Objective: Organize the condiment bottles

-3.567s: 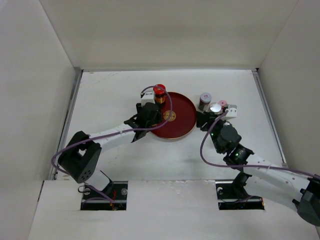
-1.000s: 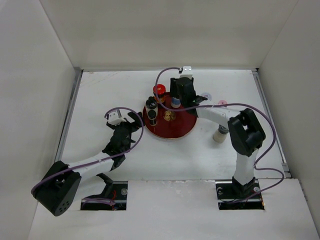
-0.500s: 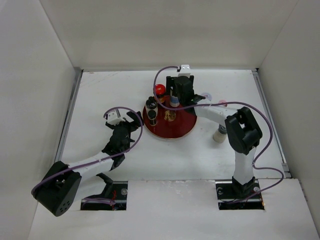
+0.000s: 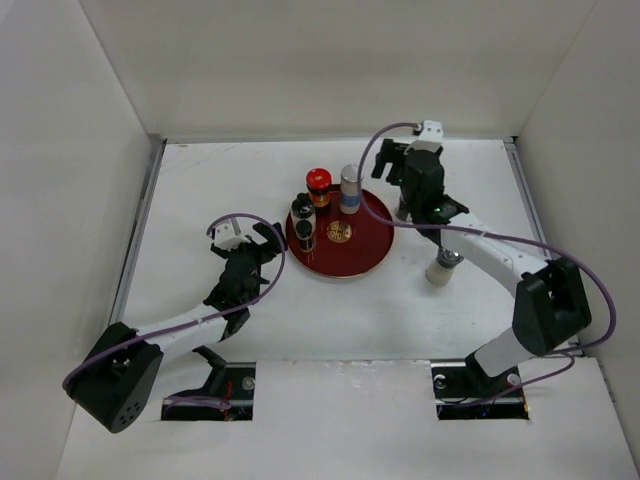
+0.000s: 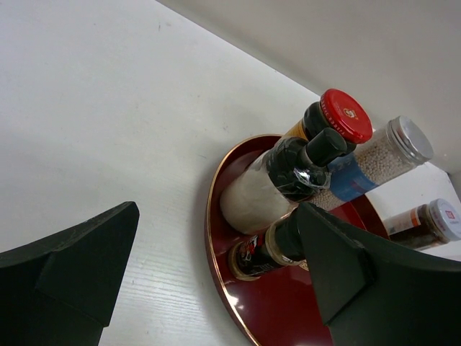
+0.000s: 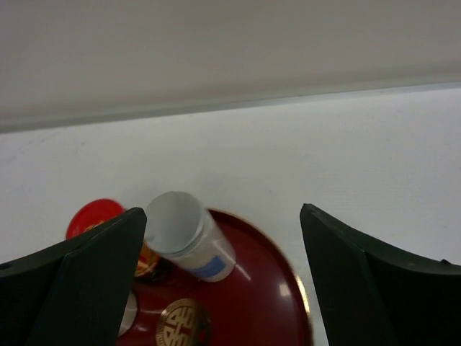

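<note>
Grey-lidded, blue-banded bottle stands upright at the far edge of the red tray, beside the red-lidded jar; two black-capped bottles crowd the tray's left edge. Nothing touches it. Right gripper hangs just past the tray's far right edge, jaws spread wide, empty. Left gripper sits off the tray's left edge, likewise wide apart and holding nothing. Judgement: this placement looks finished and the sorting is partway. Dark bottle stands on the table just right of the tray, so the next move calls for the right arm to swing over and close low on its body. Writing: gold emblem at tray centre, not legible; bottle labels too small to read.
</note>
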